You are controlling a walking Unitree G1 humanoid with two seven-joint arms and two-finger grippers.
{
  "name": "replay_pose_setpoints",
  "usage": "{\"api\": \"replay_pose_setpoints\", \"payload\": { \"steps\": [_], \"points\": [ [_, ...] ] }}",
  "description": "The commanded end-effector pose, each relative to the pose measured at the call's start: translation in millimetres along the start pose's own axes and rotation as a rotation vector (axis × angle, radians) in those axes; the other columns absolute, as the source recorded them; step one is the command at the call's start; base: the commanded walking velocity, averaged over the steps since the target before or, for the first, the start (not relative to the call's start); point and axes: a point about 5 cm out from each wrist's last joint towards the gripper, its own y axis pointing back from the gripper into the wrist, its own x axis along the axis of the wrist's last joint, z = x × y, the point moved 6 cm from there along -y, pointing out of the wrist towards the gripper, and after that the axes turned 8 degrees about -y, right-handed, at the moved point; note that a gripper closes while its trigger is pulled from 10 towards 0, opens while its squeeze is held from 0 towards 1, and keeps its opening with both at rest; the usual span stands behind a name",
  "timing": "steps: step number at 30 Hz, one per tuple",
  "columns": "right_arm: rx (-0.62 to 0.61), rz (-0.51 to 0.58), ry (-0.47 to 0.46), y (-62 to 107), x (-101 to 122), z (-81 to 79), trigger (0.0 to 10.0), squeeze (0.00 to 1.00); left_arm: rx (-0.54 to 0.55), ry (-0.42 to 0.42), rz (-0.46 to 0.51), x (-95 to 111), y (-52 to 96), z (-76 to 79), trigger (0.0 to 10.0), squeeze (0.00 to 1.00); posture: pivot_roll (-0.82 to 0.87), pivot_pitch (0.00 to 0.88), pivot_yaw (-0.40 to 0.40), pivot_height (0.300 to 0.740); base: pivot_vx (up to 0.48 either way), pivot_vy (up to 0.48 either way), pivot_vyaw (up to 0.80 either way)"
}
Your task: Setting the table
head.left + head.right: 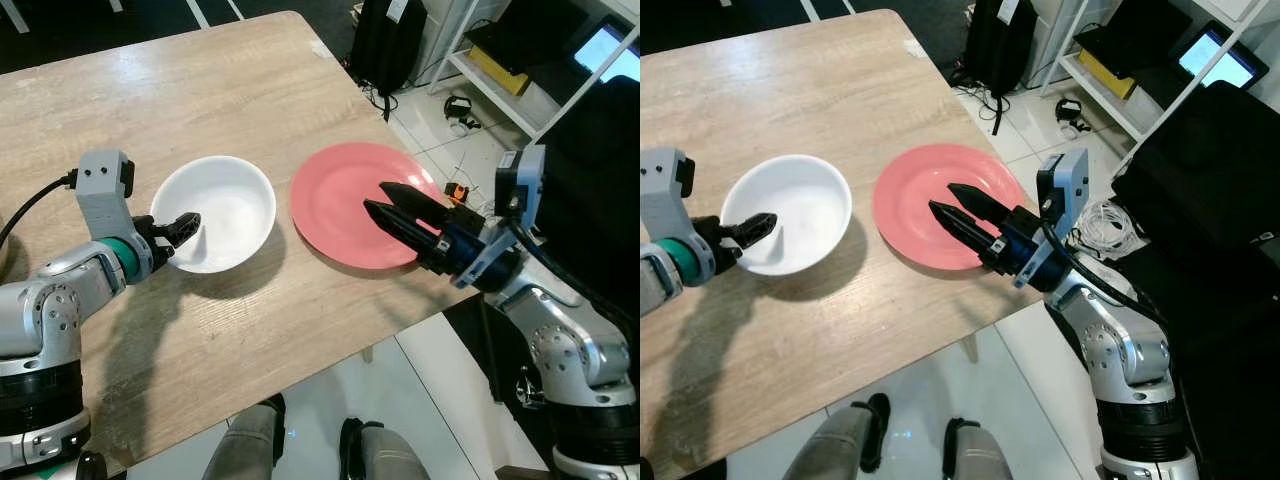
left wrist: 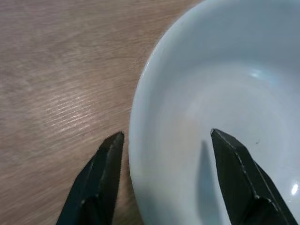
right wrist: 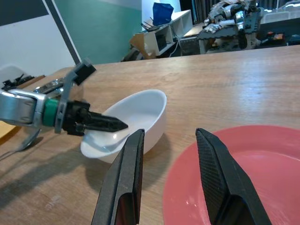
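White bowl (image 1: pixel 215 212): I'm seeing it sitting on the wooden table (image 1: pixel 150 90), tipped down a little on the side I'm gripping, just beside the red plate (image 1: pixel 345 205).
Left gripper (image 1: pixel 180 226): I'm straddling the bowl's near rim with it, fingers parted, one inside, one outside; whether they're pinching the rim, I can't tell.
Right gripper (image 1: pixel 388 202): I'm hovering it over the plate's right half, fingers spread apart and gripping nothing.
Plate: lying flat near the table's right edge.
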Motion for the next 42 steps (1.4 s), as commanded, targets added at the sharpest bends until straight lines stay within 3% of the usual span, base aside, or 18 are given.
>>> {"api": "replay_pose_setpoints", "payload": {
  "steps": [1, 2, 19, 27, 28, 30, 32, 33, 35, 42],
  "points": [
    [0.019, -0.022, -0.003, -4.9, -6, -3.7, 10.0, 0.00, 0.002, -0.007, -0.047, -10, -4.3, -1.0, 4.1, 0.00, 0.12, 0.113, 0.064, 0.740, 0.000, 0.000, 0.00],
    [0.022, -0.019, -0.005, -7.0, -6, -4.3, 10.0, 0.00, 0.010, -0.012, -0.047, -9, -5.9, -2.7, 0.0, 0.00, 0.12, 0.113, 0.065, 0.740, 0.000, 0.000, 0.00],
    [0.014, -0.016, -0.022, -7.7, -4, -3.0, 10.0, 0.00, 0.043, -0.052, 0.052, 19, -5.4, -2.6, 0.0, 0.00, 0.12, 0.116, 0.063, 0.740, 0.000, 0.000, 0.00],
    [0.001, -0.009, -0.020, -8.0, -3, 0.6, 10.0, 0.00, 0.069, 0.033, 0.149, 42, -2.2, -11.0, 0.0, 0.00, 0.12, 0.114, 0.060, 0.740, 0.000, 0.000, 0.00],
    [-0.002, -0.007, -0.019, -8.3, -3, 1.5, 10.0, 0.00, 0.080, 0.068, 0.173, 47, -1.9, -14.3, 10.0, 0.00, 0.12, 0.112, 0.060, 0.740, 0.000, 0.000, 0.00],
    [-0.002, -0.007, -0.019, -8.3, -3, 1.5, 10.0, 0.00, 0.080, 0.068, 0.173, 47, -1.9, -14.3, 10.0, 0.00, 0.12, 0.112, 0.060, 0.740, 0.000, 0.000, 0.00],
    [-0.007, -0.002, -0.017, -8.6, -1, 3.4, 10.0, 0.00, 0.110, 0.187, 0.254, 62, 0.4, -25.0, 10.0, 0.00, 0.12, 0.110, 0.060, 0.740, 0.000, 0.000, 0.00],
    [-0.007, -0.002, -0.017, -8.6, -1, 3.4, 10.0, 0.00, 0.110, 0.187, 0.254, 62, 0.4, -25.0, 10.0, 0.00, 0.12, 0.110, 0.060, 0.740, 0.000, 0.000, 0.00],
    [-0.009, 0.000, -0.016, -8.8, 0, 3.9, 10.0, 0.00, 0.137, 0.264, 0.309, 69, 1.2, -34.7, 10.0, 0.00, 0.12, 0.108, 0.059, 0.740, 0.000, 0.000, 0.00],
    [-0.005, -0.001, -0.016, -9.8, 0, 4.3, 10.0, 0.00, 0.167, 0.329, 0.292, 64, -15.0, -41.4, 10.0, 0.00, 0.12, 0.096, 0.036, 0.740, 0.000, 0.000, 0.00]
  ]
}}
